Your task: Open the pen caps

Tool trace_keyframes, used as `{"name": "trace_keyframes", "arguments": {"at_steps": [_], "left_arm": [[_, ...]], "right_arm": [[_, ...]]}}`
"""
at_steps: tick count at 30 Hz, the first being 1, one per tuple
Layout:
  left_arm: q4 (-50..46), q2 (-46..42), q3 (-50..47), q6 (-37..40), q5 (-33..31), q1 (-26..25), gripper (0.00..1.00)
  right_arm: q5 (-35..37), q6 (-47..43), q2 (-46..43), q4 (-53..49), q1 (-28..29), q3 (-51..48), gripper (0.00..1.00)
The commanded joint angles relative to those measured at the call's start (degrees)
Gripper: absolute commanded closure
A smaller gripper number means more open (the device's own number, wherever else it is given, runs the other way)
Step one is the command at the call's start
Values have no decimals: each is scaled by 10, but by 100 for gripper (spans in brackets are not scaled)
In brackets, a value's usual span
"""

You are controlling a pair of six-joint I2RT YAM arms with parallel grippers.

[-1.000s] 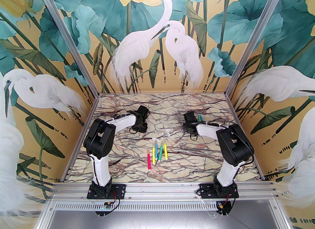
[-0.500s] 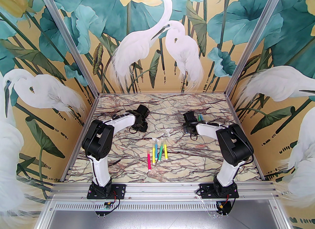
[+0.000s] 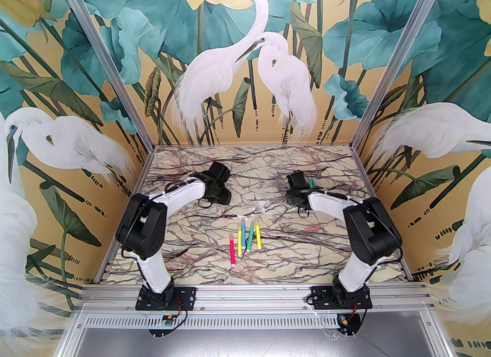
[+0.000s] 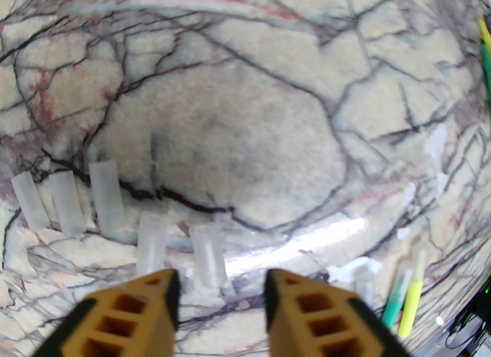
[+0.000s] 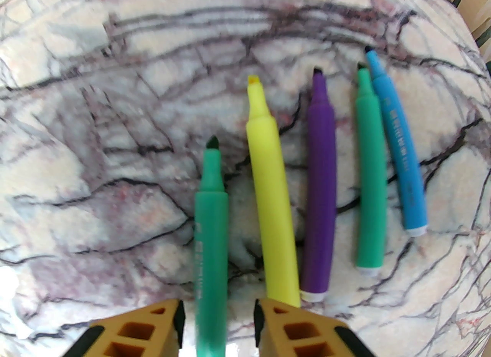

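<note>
Translucent pen caps (image 4: 106, 194) lie loose before the spread left gripper (image 4: 220, 276).

veined marble-pattern tabletop (image 3: 184, 232). far left: five clear pen caps (image 4: 106, 194), loose, in a rough row. far right: uncapped pens laid side by side: green pen (image 5: 210, 232), yellow pen (image 5: 272, 202), purple pen (image 5: 321, 186), second green pen (image 5: 370, 179), blue pen (image 5: 401, 156). centre: five more pens (image 3: 250, 239), side by side.

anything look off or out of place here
Nothing spilled or damaged. Loose caps lie in a row, uncapped pens in another. Only the near green pen sits out of line, nearer than the rest, lying within the open right gripper.
</note>
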Motion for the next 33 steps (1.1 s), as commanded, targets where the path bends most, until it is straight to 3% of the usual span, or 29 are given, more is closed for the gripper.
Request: {"name": "trace_keyframes", "arguments": {"at_steps": [1,8,22,33], "left_arm": [[48,-44,-32,-6,28,3,44],[136,-135,-126,-14,56,26,27],[264,-280,-284,-31,49,53,7],[286,-290,-313,-34,47,66,3]], "right_arm": [[-13,-12,-34,-26,5,11,61],[-30,-11,-96,-63,61,-10,59],[-82,85,-136,-119,223,-59,55],[-96,130,-91,-121,300,-51,54]]}}
